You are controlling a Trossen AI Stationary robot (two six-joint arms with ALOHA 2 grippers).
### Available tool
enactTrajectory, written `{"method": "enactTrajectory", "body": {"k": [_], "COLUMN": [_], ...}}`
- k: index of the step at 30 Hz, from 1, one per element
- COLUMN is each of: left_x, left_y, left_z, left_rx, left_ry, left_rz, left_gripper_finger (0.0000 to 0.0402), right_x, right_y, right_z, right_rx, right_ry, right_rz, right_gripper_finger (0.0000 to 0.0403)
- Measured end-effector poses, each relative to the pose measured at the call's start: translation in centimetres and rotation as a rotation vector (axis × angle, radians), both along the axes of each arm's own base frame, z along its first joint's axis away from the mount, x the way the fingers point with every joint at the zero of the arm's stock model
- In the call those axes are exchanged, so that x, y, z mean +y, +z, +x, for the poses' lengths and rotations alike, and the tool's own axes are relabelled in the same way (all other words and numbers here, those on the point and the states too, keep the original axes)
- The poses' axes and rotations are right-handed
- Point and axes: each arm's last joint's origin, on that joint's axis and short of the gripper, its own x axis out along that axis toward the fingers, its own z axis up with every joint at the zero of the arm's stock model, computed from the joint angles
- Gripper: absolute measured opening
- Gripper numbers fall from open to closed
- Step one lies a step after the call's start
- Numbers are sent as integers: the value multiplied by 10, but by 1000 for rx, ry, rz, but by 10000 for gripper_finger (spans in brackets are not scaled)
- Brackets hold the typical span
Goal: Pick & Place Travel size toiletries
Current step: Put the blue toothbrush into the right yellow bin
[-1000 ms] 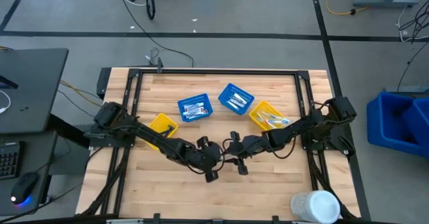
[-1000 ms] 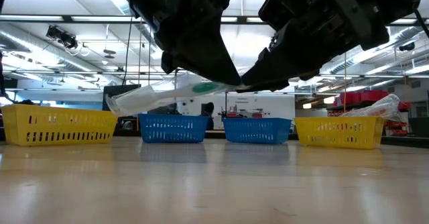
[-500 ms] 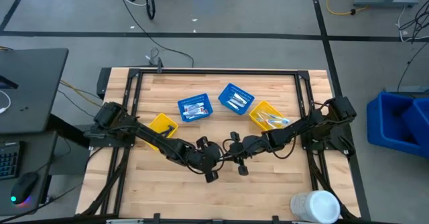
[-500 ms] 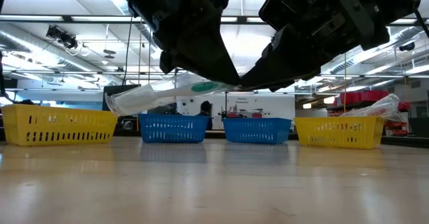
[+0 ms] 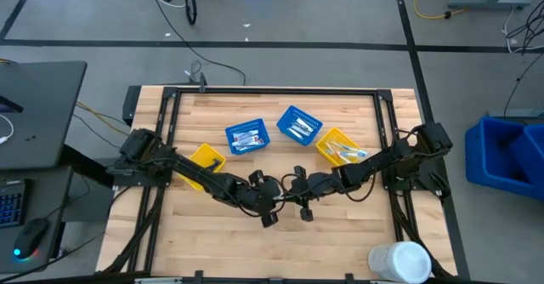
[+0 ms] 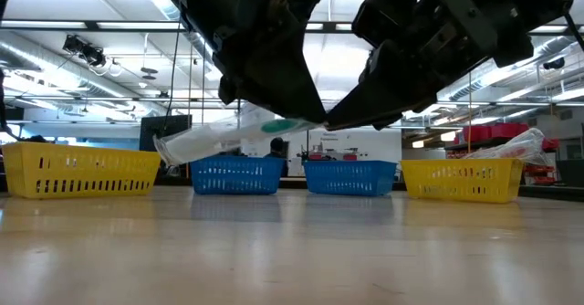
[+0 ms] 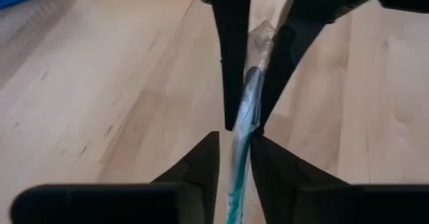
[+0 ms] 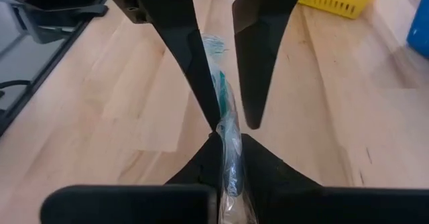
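Toothbrush (image 6: 233,135) in a clear wrapper (white handle, teal near one end) hangs level in the air above the middle of the wooden table (image 5: 340,224), held between the two arms where they meet tip to tip. The right gripper (image 8: 228,150) has its fingers pinched tight on one end of it, while the left gripper (image 7: 233,142) has its fingers slightly parted around it right beside the right gripper's tips, the other end sticking out free. Behind stand two blue baskets (image 5: 246,137) and two yellow baskets (image 5: 338,146).

No text, label or number is legible anywhere — not on any item.
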Motion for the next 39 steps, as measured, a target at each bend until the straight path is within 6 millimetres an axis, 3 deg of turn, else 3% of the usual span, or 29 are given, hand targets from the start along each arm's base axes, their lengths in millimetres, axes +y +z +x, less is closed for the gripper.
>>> {"method": "enactTrajectory", "body": {"k": [8,16,22,28,34,39], "left_x": [10,11,14,19,29,41], "left_y": [-2,0,-1,0,33,57], "left_z": [1,2,1,-2,-22,-43], "left_rx": [26,18,38,66,33,52], "left_ry": [28,49,52,82,225,280], "left_rz": [12,-9,43,38,73,93], "left_gripper_finger": [134,154,166,167,167,167], "right_x": [-1,-2,-3,-5,-9,-27], "right_y": [-2,-10,-1,32,73,101], "right_z": [-1,-6,-14,-42,-88,-136], "right_rx": [34,123,151,214,264,269], "right_ry": [-47,-77,-126,-145,-188,-320], "right_rz": [24,22,-26,-36,-7,-47], "right_gripper_finger": [30,30,30,30,30,34]}}
